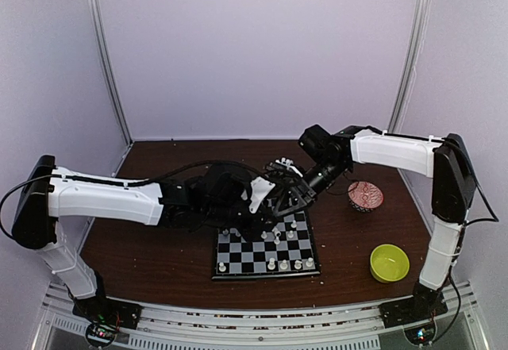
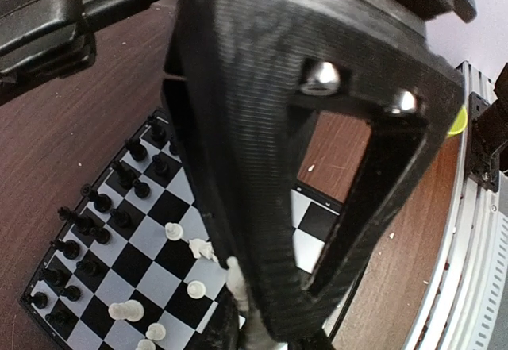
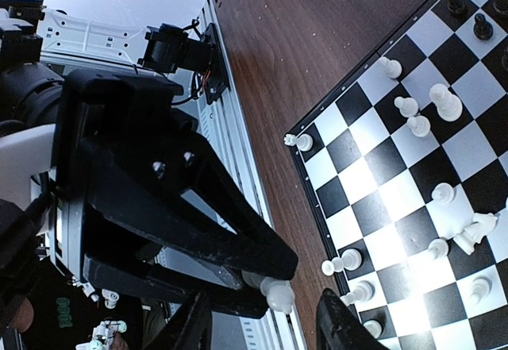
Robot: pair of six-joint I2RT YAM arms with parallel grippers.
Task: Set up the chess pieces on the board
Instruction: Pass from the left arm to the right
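Brown tabletop (image 1: 151, 247), pale booth walls behind. Both arms meet mid-table, board (image 1: 250, 256) just below and nearward of grippers. Left gripper (image 3: 270, 280) pinching white piece (image 3: 279, 296) at fingertips. Right gripper (image 3: 264, 306) spread, one finger either side of that piece, no contact I can make out. Black pieces (image 2: 119, 179) lined along one side of board, white ones (image 3: 444, 104) scattered, one seems toppled. Looks like hand-over step. Next move: right closes squarely on piece before left lets go, else piece drops.

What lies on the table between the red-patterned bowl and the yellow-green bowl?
Only bare brown wooden tabletop separates the red-patterned round bowl from the yellow-green round bowl, as the top view shows.
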